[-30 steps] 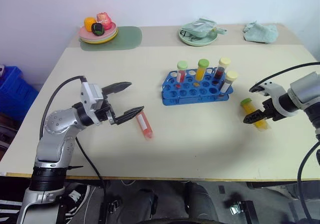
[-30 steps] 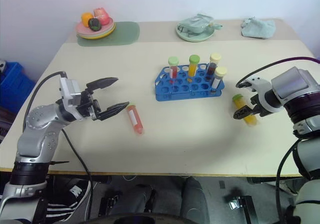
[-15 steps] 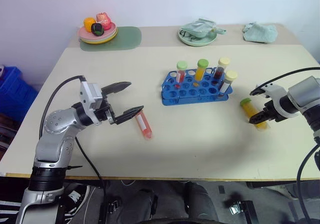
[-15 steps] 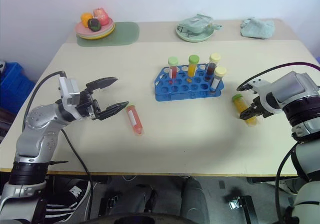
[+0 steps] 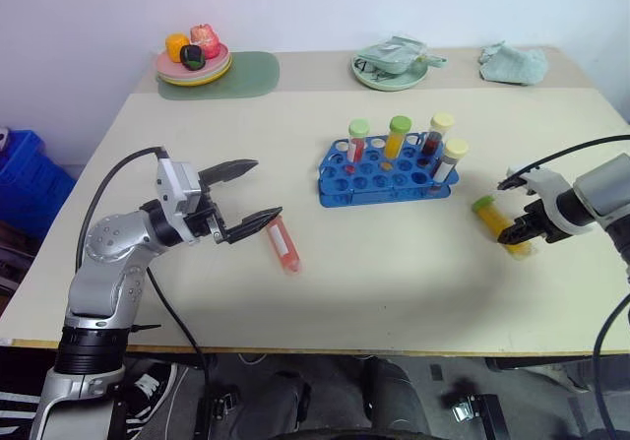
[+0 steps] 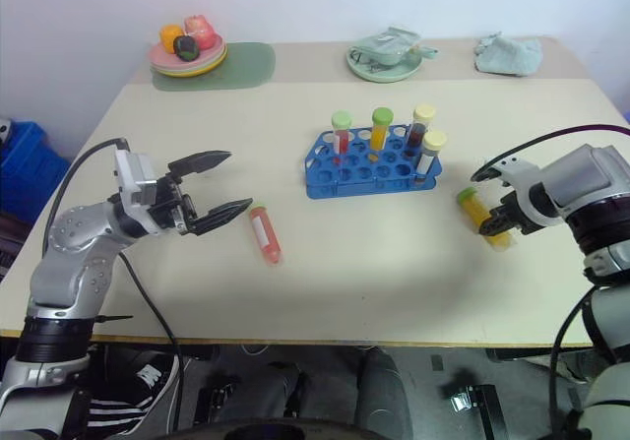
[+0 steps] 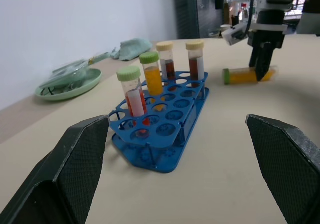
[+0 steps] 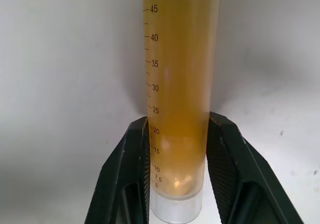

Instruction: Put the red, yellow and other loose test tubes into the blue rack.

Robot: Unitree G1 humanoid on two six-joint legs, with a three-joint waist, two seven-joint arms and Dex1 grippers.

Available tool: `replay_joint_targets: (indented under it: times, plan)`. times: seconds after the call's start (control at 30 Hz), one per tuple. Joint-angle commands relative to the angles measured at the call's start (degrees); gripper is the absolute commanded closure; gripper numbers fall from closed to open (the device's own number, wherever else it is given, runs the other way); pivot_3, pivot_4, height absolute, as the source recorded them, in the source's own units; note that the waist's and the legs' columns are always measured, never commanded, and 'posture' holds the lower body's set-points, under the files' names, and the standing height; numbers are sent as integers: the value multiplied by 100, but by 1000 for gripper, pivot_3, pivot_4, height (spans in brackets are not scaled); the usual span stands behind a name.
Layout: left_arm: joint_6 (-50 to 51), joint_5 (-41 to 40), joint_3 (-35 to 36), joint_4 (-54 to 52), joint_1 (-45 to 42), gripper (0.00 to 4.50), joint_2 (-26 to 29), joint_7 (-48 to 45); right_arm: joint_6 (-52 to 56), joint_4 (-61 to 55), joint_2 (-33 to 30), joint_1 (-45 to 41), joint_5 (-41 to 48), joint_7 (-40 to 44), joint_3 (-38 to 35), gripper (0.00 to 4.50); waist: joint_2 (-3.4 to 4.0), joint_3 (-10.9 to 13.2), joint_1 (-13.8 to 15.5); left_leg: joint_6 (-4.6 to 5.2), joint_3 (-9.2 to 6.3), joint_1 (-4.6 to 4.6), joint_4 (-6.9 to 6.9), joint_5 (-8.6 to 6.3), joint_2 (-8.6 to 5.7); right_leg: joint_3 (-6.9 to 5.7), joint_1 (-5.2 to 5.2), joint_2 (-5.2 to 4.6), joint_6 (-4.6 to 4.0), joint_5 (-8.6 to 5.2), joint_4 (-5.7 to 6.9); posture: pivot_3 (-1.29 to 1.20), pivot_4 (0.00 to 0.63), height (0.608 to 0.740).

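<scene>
Right claw (image 6: pixel 498 225) is clamped on the yellow tube (image 6: pixel 481 217), which lies flat on the bench (image 5: pixel 394 263), green cap toward the rack. The wrist view shows both fingers (image 8: pixel 127 174) pressed against the tube's sides near its clear bottom end. The blue rack (image 5: pixel 384 172) sits just beyond and to the left of this claw, holding four capped tubes upright; bare bench between claw and rack.

Left claw (image 5: pixel 243 202) hangs spread wide above the bench, holding nothing. The red tube (image 5: pixel 283 243) lies flat just to the right of its lower fingertip, apart from it. The rack is further right of that.

Far behind both claws: a plate of toy food (image 5: pixel 193 58) on a green mat (image 5: pixel 241 71), a green plate (image 5: pixel 390 66) with stuff on it, and a crumpled cloth (image 5: pixel 512 63).

Versus a second ago: right claw was wide around the yellow tube and has now closed on it. Left claw, red tube and rack are unchanged.
</scene>
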Motion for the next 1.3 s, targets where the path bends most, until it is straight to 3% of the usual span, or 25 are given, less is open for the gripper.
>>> replay_joint_targets:
  times: [0.03,0.17,0.27,0.37,0.5,0.7,1.0,1.3]
  plan:
    - [-104,-76,186,-49,-77,0,70,-24,-413,-1397,-579,642,807,672,-912,3251,0,0,-18,-1,2,0,-2,0,0,0,-3,1,0,0,0,0,150,740]
    - [-140,-30,129,157,-270,0,21,-78,-1121,-2690,31,1830,1702,213,-2886,3251,-1,0,-41,-4,14,13,-1,-3,7,2,8,4,1,1,1,0,150,740]
    - [-129,-42,110,322,-462,0,5,-145,-1332,-3267,1094,2266,2297,-459,-3979,3251,-4,0,-25,-4,17,21,4,-3,10,3,17,6,2,7,2,0,150,740]
    - [-153,-28,111,455,-588,0,24,-224,-2232,-3726,2303,2567,2307,-1480,-4533,3251,-9,0,-6,-4,5,20,8,-2,7,-2,22,5,2,9,0,0,150,740]
    - [-174,-22,151,563,-653,0,96,-318,-3465,-3366,3750,2312,1966,-2905,-4627,3251,-10,1,-38,-4,8,20,8,-2,3,-2,18,3,2,10,3,0,150,740]
    - [-157,-49,207,688,-694,0,158,-396,-5572,-2637,4977,2174,985,-4193,-4190,3251,-7,1,-78,-5,8,23,1,-1,6,-1,10,9,0,11,6,0,150,740]
    - [-139,-9,143,794,-874,0,128,-431,-7293,-1279,5989,2343,403,-4788,-3430,3251,-6,1,-290,-7,2,26,-2,0,8,-2,9,14,-1,10,10,0,150,740]
    - [-89,-16,190,733,-829,0,191,-461,-8290,-137,6013,2259,-63,-5340,-3279,3251,-4,0,-365,-9,0,28,-8,1,7,-2,9,16,-2,10,12,0,150,740]
